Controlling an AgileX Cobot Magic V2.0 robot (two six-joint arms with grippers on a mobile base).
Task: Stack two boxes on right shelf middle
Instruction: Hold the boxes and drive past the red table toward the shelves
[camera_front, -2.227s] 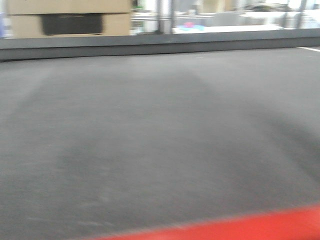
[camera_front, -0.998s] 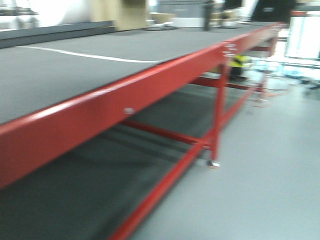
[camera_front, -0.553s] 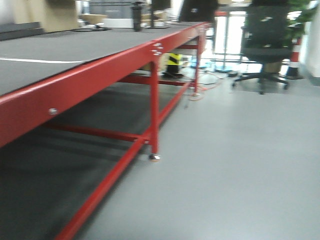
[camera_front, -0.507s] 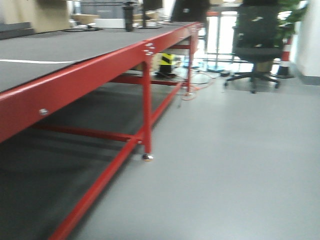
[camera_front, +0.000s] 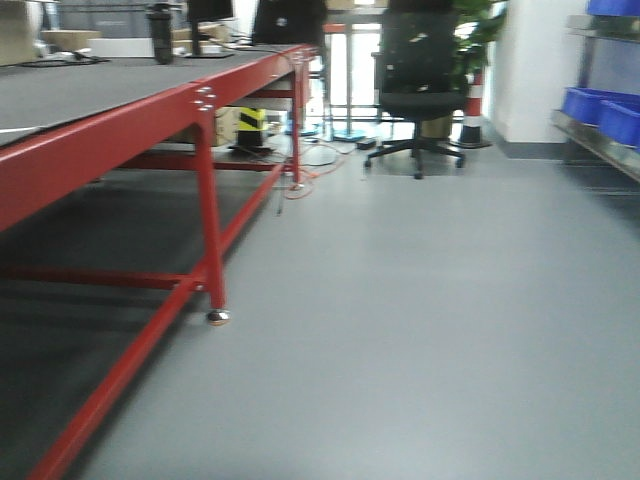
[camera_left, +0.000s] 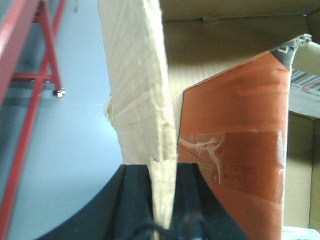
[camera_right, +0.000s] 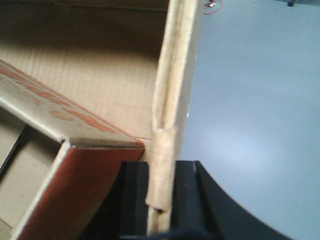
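Since half a second ago the front view has swung right: the office chair sits nearer centre, the red-framed table has slid left, and blue bins on a rack cut off by the right edge have appeared. The left gripper and right gripper each pinch a wall of the open cardboard carton. Inside it shows an orange-brown flap, a white printed item and bare cardboard

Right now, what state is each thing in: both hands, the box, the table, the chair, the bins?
Left hand: shut on one wall of the brown corrugated cardboard box.
Right hand: shut on its opposite wall.
Box: top open, held between both hands.
Red-framed grey-topped table: standing, upright.
Black office chair: upright, unoccupied.
Blue plastic bins: upright, off the floor, far right.
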